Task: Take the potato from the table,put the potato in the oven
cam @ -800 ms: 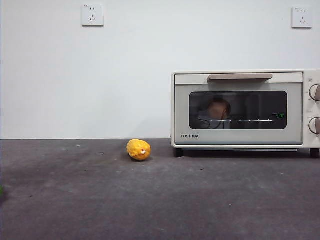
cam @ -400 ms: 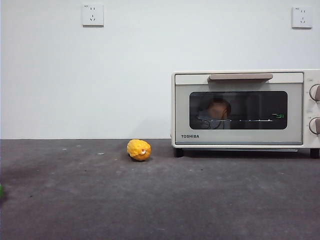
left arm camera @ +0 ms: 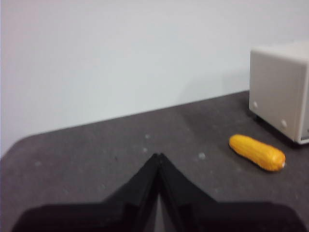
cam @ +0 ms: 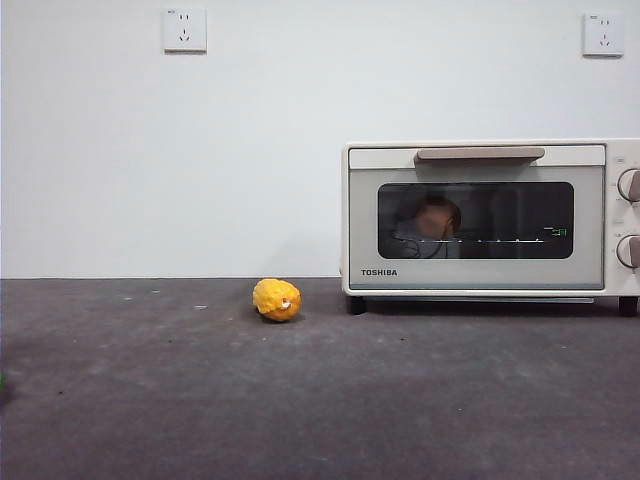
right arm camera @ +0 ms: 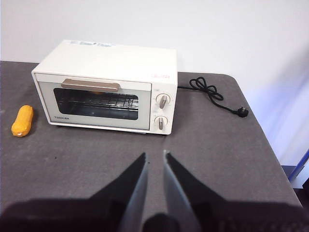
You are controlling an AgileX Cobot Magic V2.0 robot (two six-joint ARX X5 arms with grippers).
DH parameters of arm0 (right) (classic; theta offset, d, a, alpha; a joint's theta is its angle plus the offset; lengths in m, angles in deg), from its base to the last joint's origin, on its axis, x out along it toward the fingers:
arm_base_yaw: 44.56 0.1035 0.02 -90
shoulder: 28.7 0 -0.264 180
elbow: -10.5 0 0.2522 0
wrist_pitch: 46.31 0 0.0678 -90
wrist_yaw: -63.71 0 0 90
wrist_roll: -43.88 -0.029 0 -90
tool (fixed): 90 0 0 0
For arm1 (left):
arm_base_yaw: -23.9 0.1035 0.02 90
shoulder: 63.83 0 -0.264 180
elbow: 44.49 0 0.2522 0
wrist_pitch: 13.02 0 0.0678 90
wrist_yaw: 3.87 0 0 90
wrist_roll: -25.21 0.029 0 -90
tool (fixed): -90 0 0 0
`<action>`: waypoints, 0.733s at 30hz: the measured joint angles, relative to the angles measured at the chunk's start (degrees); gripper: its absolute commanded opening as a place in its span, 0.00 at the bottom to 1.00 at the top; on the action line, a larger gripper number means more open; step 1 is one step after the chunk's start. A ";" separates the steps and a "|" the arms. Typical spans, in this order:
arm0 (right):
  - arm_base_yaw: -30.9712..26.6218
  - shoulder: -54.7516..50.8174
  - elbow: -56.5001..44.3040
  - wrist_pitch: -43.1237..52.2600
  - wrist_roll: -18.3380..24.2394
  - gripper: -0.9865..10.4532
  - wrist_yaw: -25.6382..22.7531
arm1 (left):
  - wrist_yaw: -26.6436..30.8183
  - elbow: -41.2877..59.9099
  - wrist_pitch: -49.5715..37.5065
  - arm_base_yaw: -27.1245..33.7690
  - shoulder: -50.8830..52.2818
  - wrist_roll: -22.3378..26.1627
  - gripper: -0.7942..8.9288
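The left gripper [left arm camera: 158, 159] hangs above the table [cam: 300, 400], jaws pressed together and holding nothing. Ahead of it and off to one side lies a yellow corn cob [left arm camera: 257, 152], just beside the oven [cam: 480, 215]. The oven's glass door is closed, and the brown potato [cam: 437, 217] shows dimly through it, sitting inside on the wire rack. The right gripper [right arm camera: 153, 162] hovers well back from the oven's front, jaws slightly spread and empty.
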 measured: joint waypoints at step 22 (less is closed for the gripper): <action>0.00 0.00 0.00 0.00 0.00 0.14 0.00 | 2.01 14.40 3.58 3.39 9.42 -5.42 0.08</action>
